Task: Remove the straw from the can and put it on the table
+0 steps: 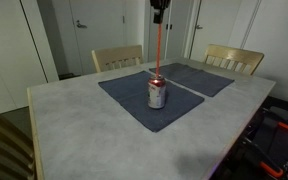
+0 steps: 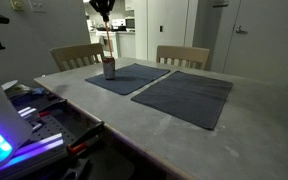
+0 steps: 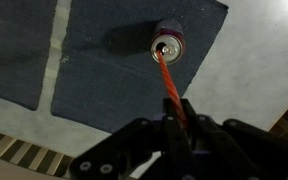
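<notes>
The can (image 1: 157, 94) stands upright on a dark blue-grey placemat (image 1: 134, 100) on the pale marbled table (image 1: 94, 135). It also shows in an exterior view (image 2: 109, 67) and from above in the wrist view (image 3: 168, 46). The red-orange straw (image 1: 159, 45) stands straight up with its lower end in the can's top opening. In the wrist view the straw (image 3: 170, 85) runs from the can up into the jaws. My gripper (image 1: 158, 14) is high above the can, shut on the straw's upper end (image 3: 180, 118). In an exterior view the gripper (image 2: 105, 12) hangs at the top.
A second placemat (image 1: 196, 77) lies beside the first; it also shows in an exterior view (image 2: 184, 95). Two wooden chairs (image 1: 117, 57) (image 1: 234, 58) stand at the far side. Equipment with lit parts (image 2: 14, 130) sits by the table's edge.
</notes>
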